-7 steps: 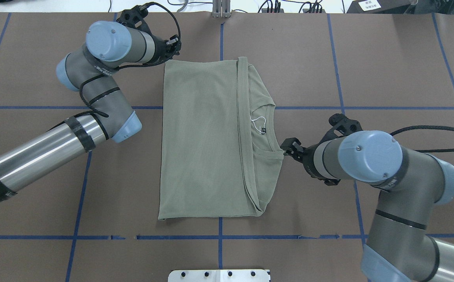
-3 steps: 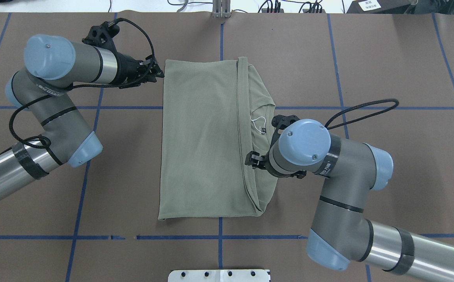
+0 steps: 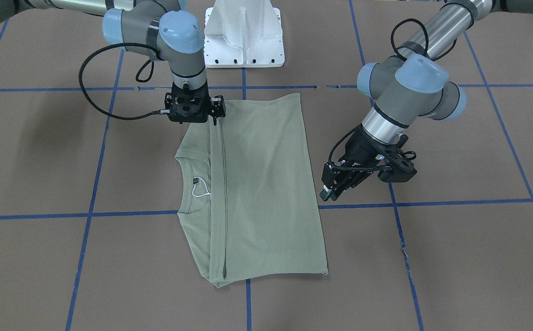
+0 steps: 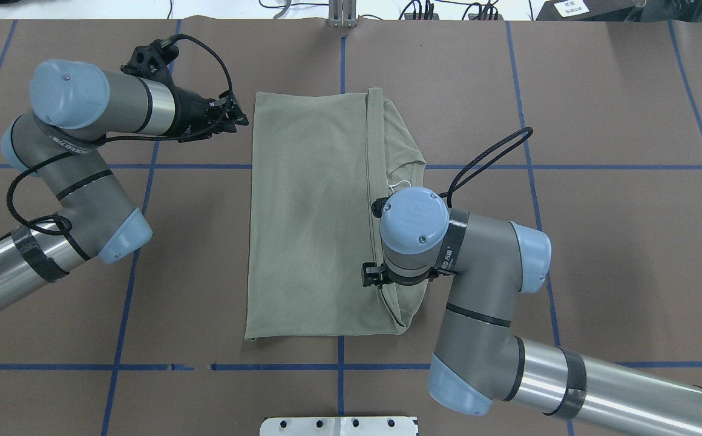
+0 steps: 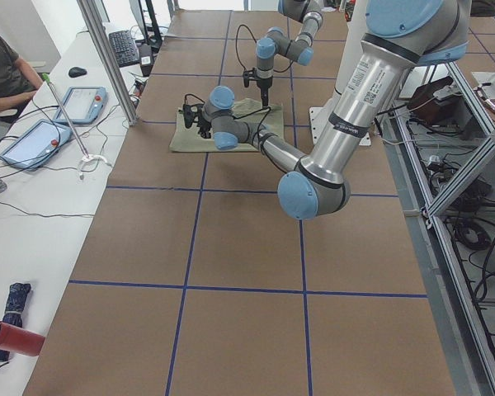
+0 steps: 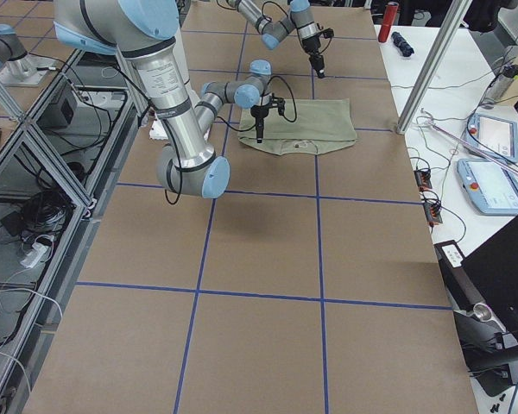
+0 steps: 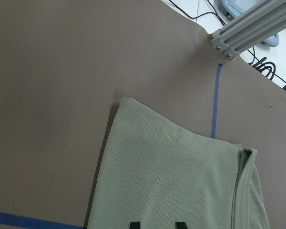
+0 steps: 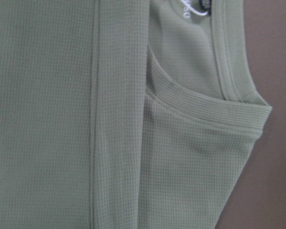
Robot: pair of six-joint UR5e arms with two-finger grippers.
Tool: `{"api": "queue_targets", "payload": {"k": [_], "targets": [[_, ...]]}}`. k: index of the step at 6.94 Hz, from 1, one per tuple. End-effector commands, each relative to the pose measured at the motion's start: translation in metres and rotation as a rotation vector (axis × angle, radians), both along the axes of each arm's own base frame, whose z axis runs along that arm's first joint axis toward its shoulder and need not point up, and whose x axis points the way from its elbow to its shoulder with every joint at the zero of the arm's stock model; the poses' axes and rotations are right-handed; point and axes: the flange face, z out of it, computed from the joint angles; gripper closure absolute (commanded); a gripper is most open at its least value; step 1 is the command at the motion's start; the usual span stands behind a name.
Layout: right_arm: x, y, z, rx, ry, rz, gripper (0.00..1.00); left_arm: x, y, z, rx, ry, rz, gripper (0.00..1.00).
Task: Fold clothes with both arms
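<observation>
A brown table (image 4: 629, 272) marked with blue tape lines (image 4: 266, 367) carries a white metal base (image 3: 243, 34) at one edge. On the white bench (image 5: 41, 247) alongside lie two tablets (image 5: 84, 93), a keyboard (image 5: 125, 45) and a mouse (image 5: 77, 72). A person (image 5: 4, 70) sits at its far end, and a red cylinder (image 5: 12, 338) lies at the near end.

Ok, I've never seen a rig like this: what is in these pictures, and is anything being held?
Two robot arms, the left arm and the right arm, work at a brown table. Two pictures look down from above, two from the table's ends, two from cameras on the wrists. A green shirt lies flat, partly folded. The left end effector, open, hangs beside the shirt's edge; the right end effector points down over the folded edge. The left holds nothing; the right grips no cloth.
</observation>
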Motion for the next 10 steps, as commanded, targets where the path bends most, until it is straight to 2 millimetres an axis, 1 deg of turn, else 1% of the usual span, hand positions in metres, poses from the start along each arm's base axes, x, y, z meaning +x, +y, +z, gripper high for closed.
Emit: {"api": "queue_targets", "payload": {"k": [1,3,4,5,6,7,8,9,10], "targets": [[-0.015,0.003,0.003,0.007,0.017,-0.092,0.0,0.0,0.002,0.006,-0.008,-0.005,0.002,0.63],[-0.022,0.014,0.003,-0.007,0.015,-0.118,0.0,0.0,0.002,0.007,-0.01,-0.006,0.001,0.63],[-0.022,0.016,0.005,-0.006,0.018,-0.122,0.0,0.0,0.002,0.007,-0.01,-0.006,0.001,0.63],[-0.021,0.018,0.012,-0.01,0.029,-0.125,0.0,0.0,0.002,0.007,-0.01,-0.006,0.001,0.62],[-0.015,0.018,0.014,-0.023,0.06,-0.122,0.0,0.0,0.002,0.007,-0.01,-0.006,0.001,0.62],[-0.001,0.014,0.016,-0.014,0.079,-0.133,0.0,0.0,0.002,0.007,-0.01,-0.006,0.001,0.62],[0.025,0.009,0.028,0.005,0.088,-0.148,0.0,0.0,0.002,0.007,-0.01,-0.006,0.001,0.62],[0.05,0.002,0.054,0.022,0.112,-0.162,0.0,0.0,0.002,0.007,-0.01,-0.006,0.001,0.62],[0.073,0.005,0.083,0.019,0.143,-0.162,0.0,-0.001,0.003,0.006,-0.011,-0.002,0.0,0.62]]}}
